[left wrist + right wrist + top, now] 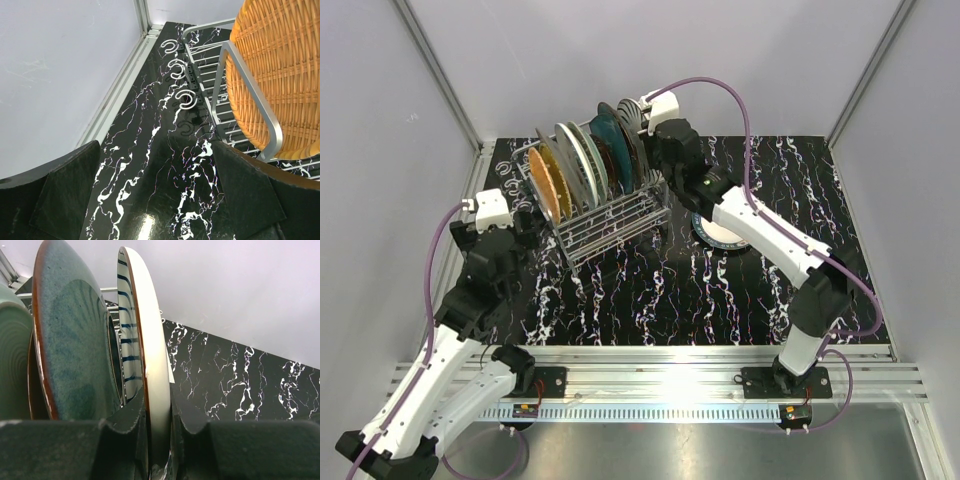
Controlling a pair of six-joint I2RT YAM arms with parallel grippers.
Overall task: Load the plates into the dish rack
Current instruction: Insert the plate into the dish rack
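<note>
The dish rack (620, 222) stands at the back left of the table with several plates upright in it. From left to right they include the orange woven plate (547, 183), a grey one (574, 165), a pale green one (592, 158) and the dark teal plate (611, 133). At the rack's right end, my right gripper (648, 135) is shut on the rim of the white striped plate (633, 113). The right wrist view shows that rim (152, 340) pinched between the fingers (125, 432), right beside the teal plate (70, 340). My left gripper (510, 215) hangs open and empty beside the rack's left end.
Another plate (715, 235) lies flat on the table under my right forearm. Wire hooks (187, 100) stick out of the rack's left side close to the rack rail (250, 90) and the orange plate (280, 65). Grey walls enclose the table on the left, back and right.
</note>
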